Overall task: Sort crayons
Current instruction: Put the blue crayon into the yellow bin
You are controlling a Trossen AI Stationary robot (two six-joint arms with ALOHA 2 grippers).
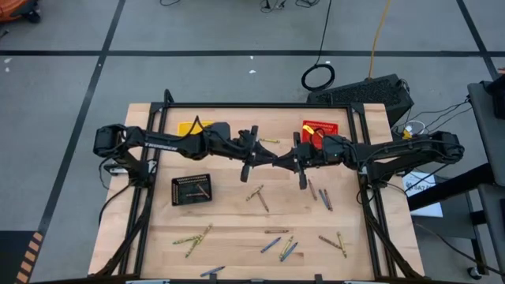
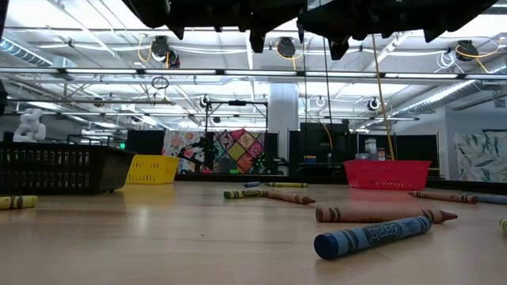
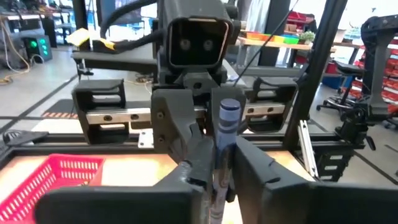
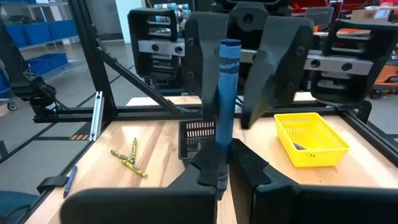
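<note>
Handover in progress, centre of frame above the table [image 1: 237,237]: right gripper [image 4: 225,163] clenched on blue crayon [image 4: 225,93], upright. Left gripper [image 1: 251,154] facing it, closing around the crayon's upper end, grip uncertain. Next, likely: right releasing. Loose crayons [image 1: 272,244] lying lower frame; baskets [image 1: 192,189] nearby, room ample.

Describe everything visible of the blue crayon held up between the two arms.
The blue crayon is a thin stick in a blue wrapper with darker bands. It stands upright in mid-air above the table, pinched at its lower end by the right end effector; the left end effector flanks its upper end.
</note>
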